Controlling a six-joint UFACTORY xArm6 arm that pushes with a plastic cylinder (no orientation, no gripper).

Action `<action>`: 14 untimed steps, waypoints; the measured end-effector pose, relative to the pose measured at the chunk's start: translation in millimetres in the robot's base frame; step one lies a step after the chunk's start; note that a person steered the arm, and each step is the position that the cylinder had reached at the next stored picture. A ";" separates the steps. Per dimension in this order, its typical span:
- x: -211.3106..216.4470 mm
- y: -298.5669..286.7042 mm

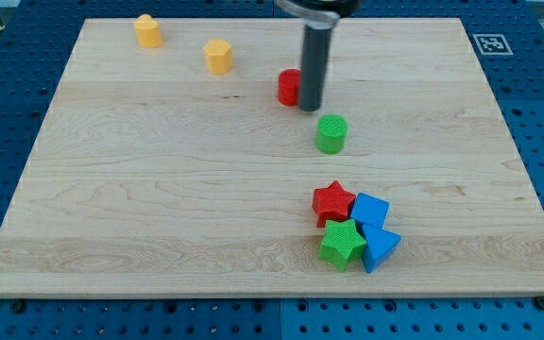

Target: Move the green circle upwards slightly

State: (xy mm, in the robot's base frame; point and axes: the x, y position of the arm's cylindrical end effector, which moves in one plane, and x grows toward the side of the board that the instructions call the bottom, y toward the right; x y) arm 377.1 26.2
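The green circle (331, 133) is a short green cylinder standing right of the board's middle. My tip (310, 107) is the lower end of the dark rod, just above and left of the green circle, with a small gap between them. A red block (289, 87) sits right beside the rod on its left, partly hidden by it; its shape is unclear.
Two yellow blocks stand near the view's top left, one (147, 31) further left and one (217, 56) nearer the middle. A cluster lies at the lower right: a red star (333, 202), a green star (343, 244), a blue block (371, 210) and a blue triangle (380, 247). The wooden board (159, 189) lies on a blue perforated table.
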 end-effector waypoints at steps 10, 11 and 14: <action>75.4 75.4; 87.7 84.0; 61.4 16.6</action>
State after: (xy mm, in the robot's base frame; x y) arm 438.4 42.7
